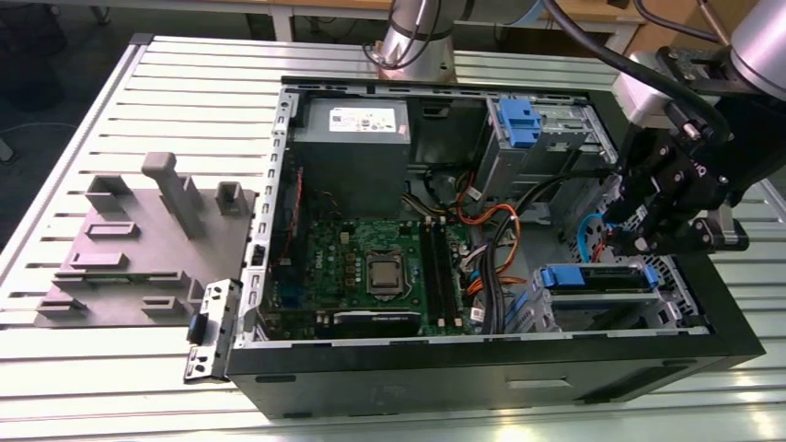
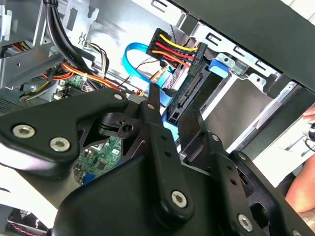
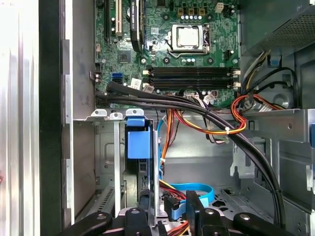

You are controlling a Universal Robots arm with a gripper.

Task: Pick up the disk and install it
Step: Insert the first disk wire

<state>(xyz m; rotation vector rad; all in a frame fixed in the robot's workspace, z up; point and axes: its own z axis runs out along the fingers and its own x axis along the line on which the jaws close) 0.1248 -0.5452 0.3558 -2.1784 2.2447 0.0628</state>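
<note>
The disk (image 1: 598, 279) stands on edge in the drive cage at the front corner of the open computer case, on the exterior view's right. Its blue rail (image 3: 138, 140) shows in the first wrist view. My gripper (image 1: 647, 247) hangs just above the disk's rear end. In the second wrist view the black fingers (image 2: 155, 101) stand apart on either side of the disk's connector edge (image 2: 187, 91), where yellow, red and black wires and a blue cable meet it. The gripper (image 3: 168, 214) looks open, and I see no pad pressing on the disk.
Black cable bundles (image 3: 206, 115) cross between the motherboard (image 1: 368, 267) and the cage. The grey power-supply box (image 1: 352, 138) sits at the case's back, with another blue-fronted bay (image 1: 516, 124) beside it. A grey fixture (image 1: 135, 239) lies on the slatted table on the exterior view's left.
</note>
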